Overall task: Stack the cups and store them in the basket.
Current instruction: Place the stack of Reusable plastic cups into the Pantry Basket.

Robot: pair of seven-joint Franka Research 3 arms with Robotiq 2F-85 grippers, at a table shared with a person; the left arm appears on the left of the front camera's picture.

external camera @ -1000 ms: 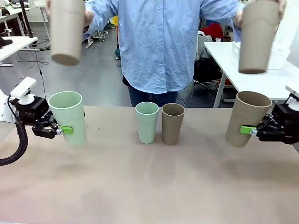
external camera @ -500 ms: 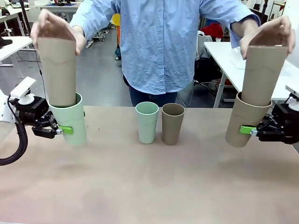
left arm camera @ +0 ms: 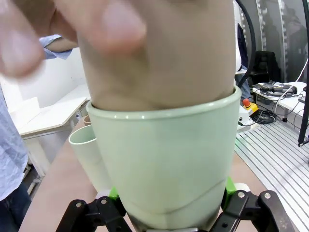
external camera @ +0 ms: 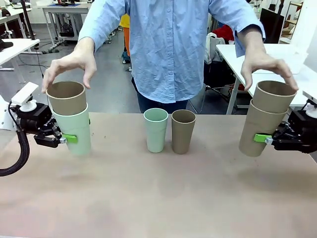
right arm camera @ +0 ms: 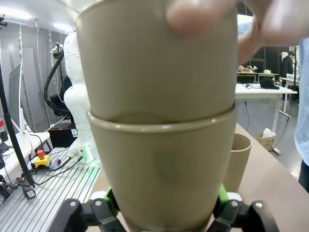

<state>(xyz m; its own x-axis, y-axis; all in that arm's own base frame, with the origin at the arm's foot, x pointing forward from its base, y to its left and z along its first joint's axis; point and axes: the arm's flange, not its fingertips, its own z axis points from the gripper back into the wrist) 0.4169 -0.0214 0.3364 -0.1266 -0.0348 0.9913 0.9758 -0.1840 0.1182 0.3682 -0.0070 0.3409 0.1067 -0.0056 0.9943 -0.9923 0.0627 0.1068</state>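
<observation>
My left gripper (external camera: pixel 71 139) is shut on a pale mint green cup (external camera: pixel 75 130) held upright well above the table at the left. A tan-brown cup (external camera: pixel 66 97) sits nested inside it, with the person's hand (external camera: pixel 69 63) spread just over its rim. In the left wrist view the mint cup (left arm camera: pixel 164 159) stands between my green pads. My right gripper (external camera: pixel 256 139) is shut on a tan-brown cup (external camera: pixel 258 130) at the right, with another brown cup (external camera: pixel 273 96) nested in it under the person's other hand (external camera: pixel 265 64). A mint cup (external camera: pixel 155 130) and a brown cup (external camera: pixel 183 131) stand side by side mid-table. The basket is out of view.
The person stands at the far edge of the beige table (external camera: pixel 158 198), arms spread towards both stacks. White tables stand behind, at the far right (external camera: pixel 282 74) and far left (external camera: pixel 15 47). The near half of the tabletop is bare.
The person has lowered one brown cup into each cup I hold, and both now sit fully nested. The hands have opened above the rims. Neither arm has moved.
</observation>
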